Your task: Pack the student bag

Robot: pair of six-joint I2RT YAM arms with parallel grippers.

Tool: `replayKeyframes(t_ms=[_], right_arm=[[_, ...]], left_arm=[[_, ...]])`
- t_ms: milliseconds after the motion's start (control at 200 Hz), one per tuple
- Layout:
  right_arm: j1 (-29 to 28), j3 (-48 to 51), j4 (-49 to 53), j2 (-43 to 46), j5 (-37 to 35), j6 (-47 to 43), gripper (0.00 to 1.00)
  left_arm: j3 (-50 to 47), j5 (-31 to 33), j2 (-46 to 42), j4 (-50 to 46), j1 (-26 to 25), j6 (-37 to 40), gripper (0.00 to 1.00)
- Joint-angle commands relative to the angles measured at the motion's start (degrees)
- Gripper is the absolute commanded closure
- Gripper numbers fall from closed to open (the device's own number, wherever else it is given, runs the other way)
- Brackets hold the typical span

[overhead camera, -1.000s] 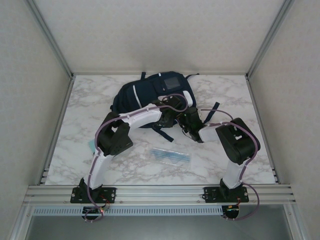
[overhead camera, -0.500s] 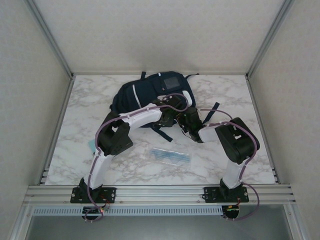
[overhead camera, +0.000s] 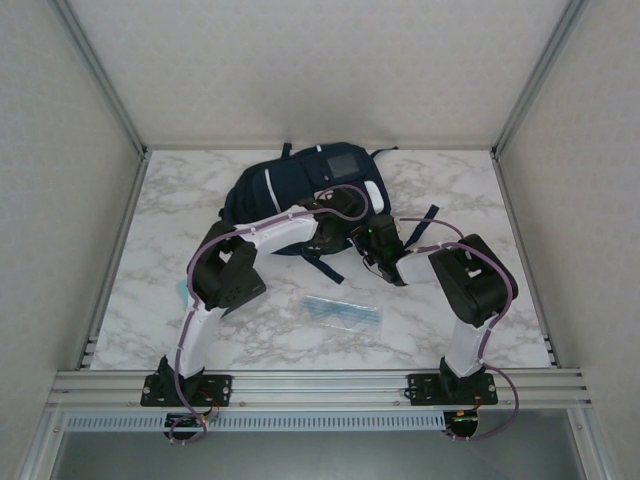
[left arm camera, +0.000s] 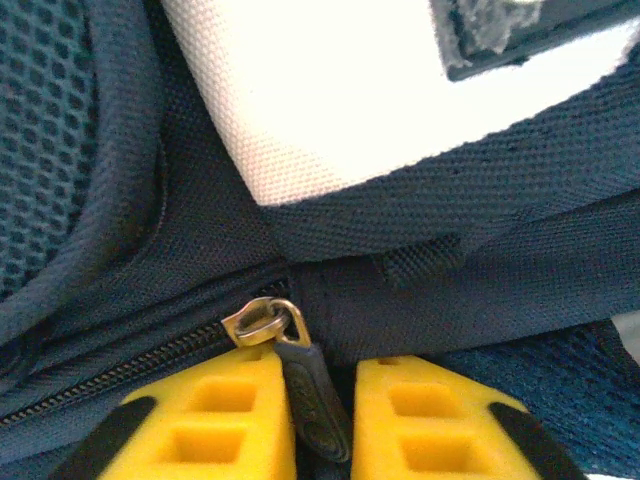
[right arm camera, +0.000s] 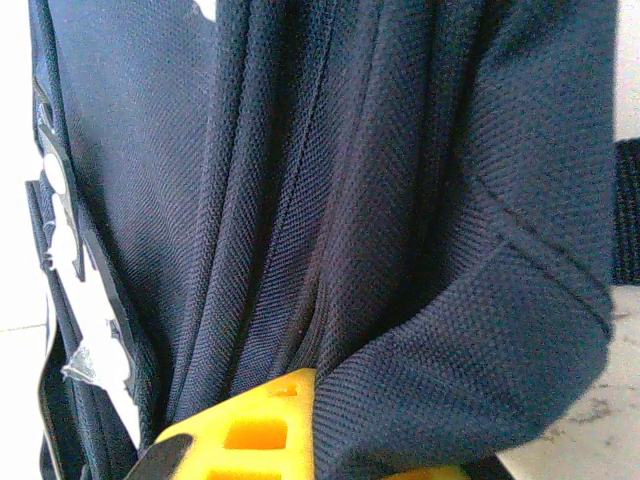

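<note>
Sliding a bit left since before, my left gripper [left arm camera: 320, 415] pinches the zipper pull [left arm camera: 308, 385] tight, and my right gripper [right arm camera: 340, 450] is squeezed shut on a fold of the student bag [overhead camera: 280, 190] lying far back on the table [overhead camera: 480, 200].

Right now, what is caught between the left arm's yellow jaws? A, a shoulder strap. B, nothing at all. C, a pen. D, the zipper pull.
D: the left wrist view shows the dark zipper pull, hanging from the brass slider on the student bag, squeezed between the left jaws.
</note>
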State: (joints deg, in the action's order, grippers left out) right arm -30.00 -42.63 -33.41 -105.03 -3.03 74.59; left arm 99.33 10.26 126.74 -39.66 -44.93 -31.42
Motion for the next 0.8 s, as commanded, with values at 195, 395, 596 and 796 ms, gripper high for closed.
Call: replayKeyframes(t_ms=[195,395,596,796], right_arm=[[-1.9,-0.6,3.7,-1.7,6.5,-2.3,1.0],[-1.3,-0.7,4.2,-2.1,6.2,-2.9,1.0],[-1.2,-1.4,4.8,-2.1,6.2,-3.7,1.0],[-1.1,-1.2,5.0,-2.0,6.2,-3.8,1.0]], left_arm=[[-4.4,1.1,-4.3,0.5,4.2,1.0,1.0],[-6.6,-6.4,-8.6,-0.4,7.0,2.5,1.0],[-4.3,-11.0,-8.3,-4.0,8.2,3.5,1.0],[-4.3,-10.0,-8.0,-4.1,8.6,4.6,1.0]])
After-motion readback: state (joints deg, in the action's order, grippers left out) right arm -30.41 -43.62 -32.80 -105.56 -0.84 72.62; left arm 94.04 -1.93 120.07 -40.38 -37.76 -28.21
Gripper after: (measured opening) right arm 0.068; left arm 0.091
